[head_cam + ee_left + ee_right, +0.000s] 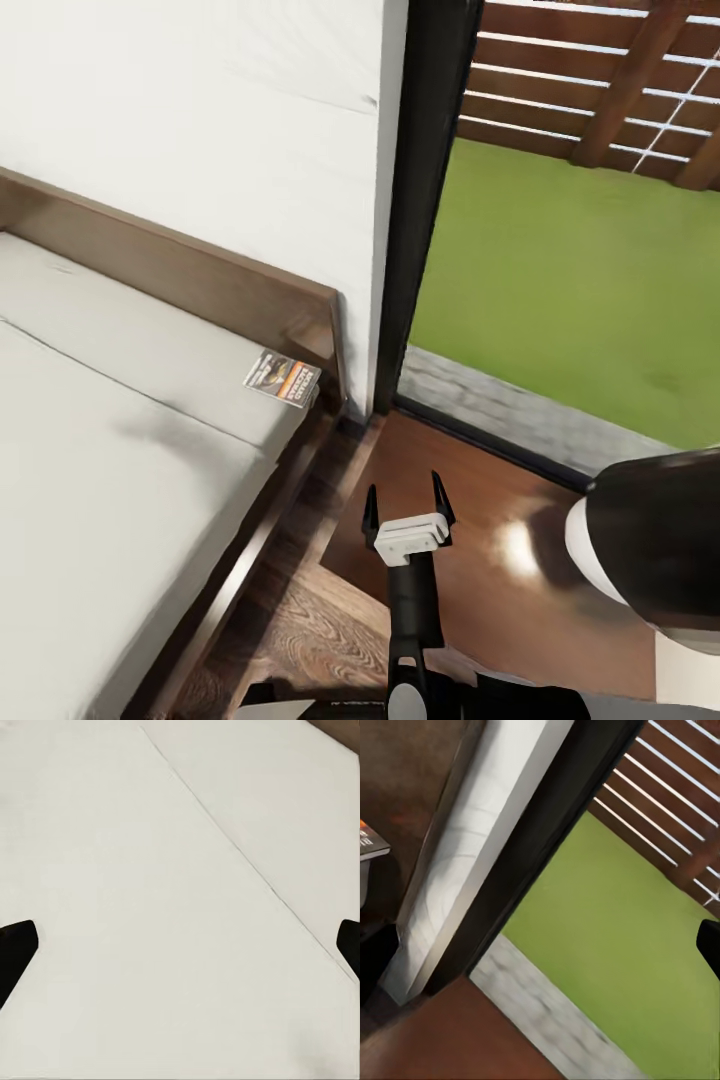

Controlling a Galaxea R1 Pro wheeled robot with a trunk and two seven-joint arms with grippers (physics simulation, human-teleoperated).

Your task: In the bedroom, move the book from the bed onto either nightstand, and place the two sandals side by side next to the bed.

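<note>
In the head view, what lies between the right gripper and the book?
Between the right gripper and the book lie a glossy brown patch of floor, a floor gap and the bed's dark frame edge; no loose object.

We are counting one book [281, 377], lying on one bed [130, 480] with one dark headboard [200, 275]. We are seeing one brown patch of floor beside the bed, and one gripper [407, 503] with two black fingers over it. We are finding one tall window frame [425, 190], one patch of green lawn [570, 280] and one slatted wooden fence [600, 80] beyond it
</note>
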